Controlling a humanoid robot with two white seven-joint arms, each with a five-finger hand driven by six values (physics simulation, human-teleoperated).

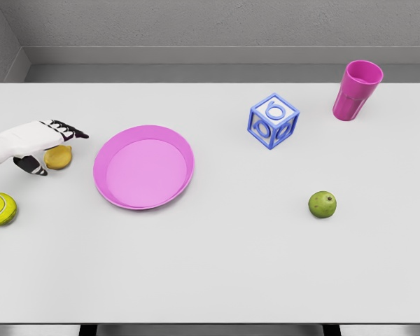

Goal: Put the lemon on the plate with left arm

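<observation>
The left robot hand [38,145] hovers with fingers spread wide, holding nothing, right over the lemon [58,157], which sits on the desk [231,266] just beside the pink plate [144,167], apparently readying a grasp.

Yellow lemon [58,157]; pink plate [143,167]; magenta cup [357,90]; blue-white cube [273,121]; green lime [323,204]; yellow-green tennis ball [0,208].
</observation>
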